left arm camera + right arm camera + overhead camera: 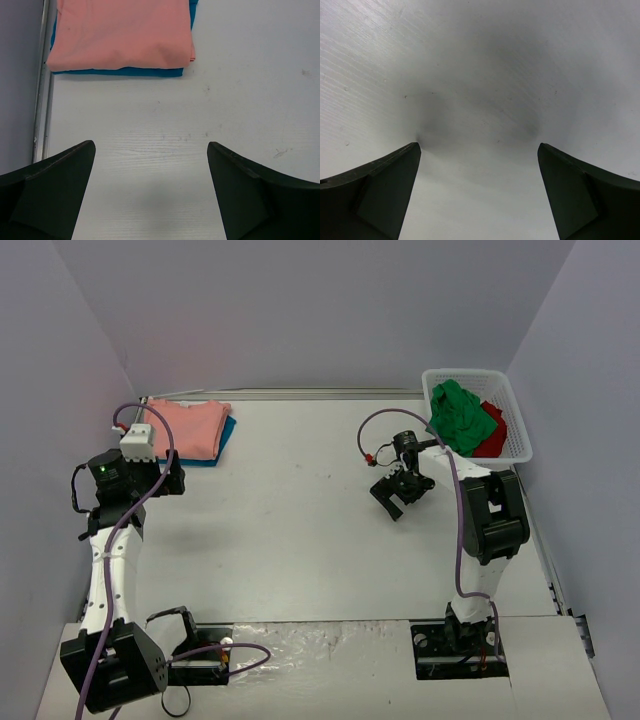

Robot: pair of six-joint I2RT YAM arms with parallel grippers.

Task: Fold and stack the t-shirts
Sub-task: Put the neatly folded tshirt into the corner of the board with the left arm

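Note:
A folded salmon-pink t-shirt [190,427] lies on a folded teal-blue t-shirt [224,440] at the table's far left; both also show in the left wrist view, the pink [120,32] above the teal edge [125,72]. A crumpled green t-shirt [462,415] and a red one [493,430] sit in the white mesh basket [517,430] at the far right. My left gripper [176,478] is open and empty just near of the stack. My right gripper [400,495] is open and empty over bare table, left of the basket.
Grey walls close in the table on the left, back and right. A metal rail [42,90] runs along the left table edge. Purple cables loop off both arms. The arm bases stand at the near edge.

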